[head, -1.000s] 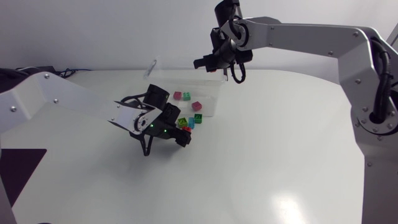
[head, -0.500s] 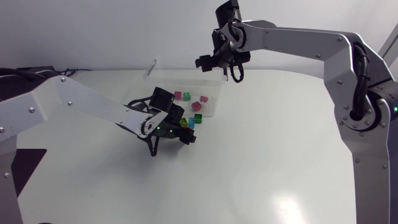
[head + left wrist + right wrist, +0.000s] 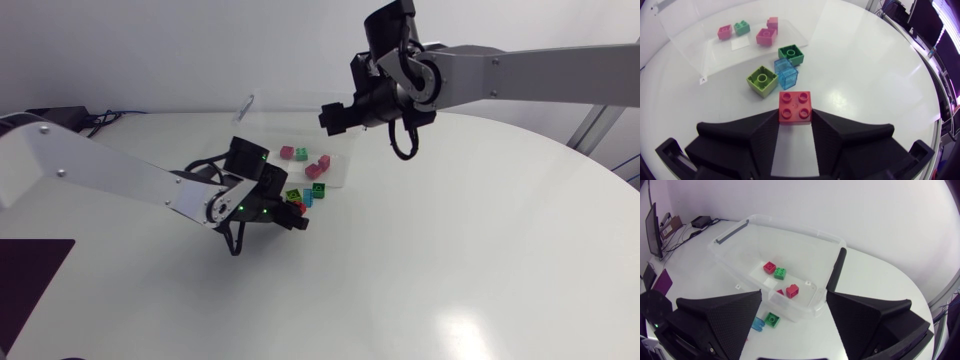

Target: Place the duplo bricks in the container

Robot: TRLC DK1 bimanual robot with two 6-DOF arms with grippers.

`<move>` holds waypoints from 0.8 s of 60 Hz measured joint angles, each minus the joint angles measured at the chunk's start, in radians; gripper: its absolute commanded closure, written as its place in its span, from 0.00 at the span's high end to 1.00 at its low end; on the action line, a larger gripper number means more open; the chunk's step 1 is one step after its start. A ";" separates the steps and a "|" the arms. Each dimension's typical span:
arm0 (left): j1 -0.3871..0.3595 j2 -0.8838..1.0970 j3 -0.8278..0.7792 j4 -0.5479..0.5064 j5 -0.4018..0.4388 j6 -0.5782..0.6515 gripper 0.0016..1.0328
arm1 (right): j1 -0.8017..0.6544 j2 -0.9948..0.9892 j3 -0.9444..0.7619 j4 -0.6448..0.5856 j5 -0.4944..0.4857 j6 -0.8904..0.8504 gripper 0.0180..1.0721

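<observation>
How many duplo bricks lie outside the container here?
4. The red brick sits between the left gripper's fingers; ahead of it lie the clear blue brick, the light green brick and the dark green brick, beside the container. The gripper may hide more.

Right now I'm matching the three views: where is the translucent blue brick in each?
Head view: blue brick just outside the clear container.
Left wrist view: blue brick ahead of the red brick in the left gripper.
Right wrist view: blue brick beside a green brick, outside the clear container.
Shared landmark: the clear container.
</observation>
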 measured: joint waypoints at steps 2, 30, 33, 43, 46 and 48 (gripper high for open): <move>0.002 -0.030 -0.012 0.000 0.000 0.000 0.21 | 0.009 -0.014 -0.028 0.014 0.000 -0.002 0.90; 0.148 -0.298 -0.009 -0.003 0.001 0.001 0.21 | 0.108 -0.040 -0.217 0.100 0.000 -0.029 0.90; 0.153 -0.298 0.006 -0.003 0.001 0.000 0.21 | 0.113 -0.030 -0.217 0.109 0.001 -0.029 0.90; 0.164 -0.274 0.095 0.004 0.001 0.000 0.21 | 0.125 0.049 -0.206 0.111 0.008 -0.032 0.90; 0.170 -0.258 0.130 0.006 0.001 0.000 0.21 | 0.130 0.070 -0.200 0.105 0.011 -0.032 0.90; 0.175 -0.243 0.156 0.006 0.001 -0.001 0.21 | 0.134 0.085 -0.193 0.100 0.011 -0.032 0.90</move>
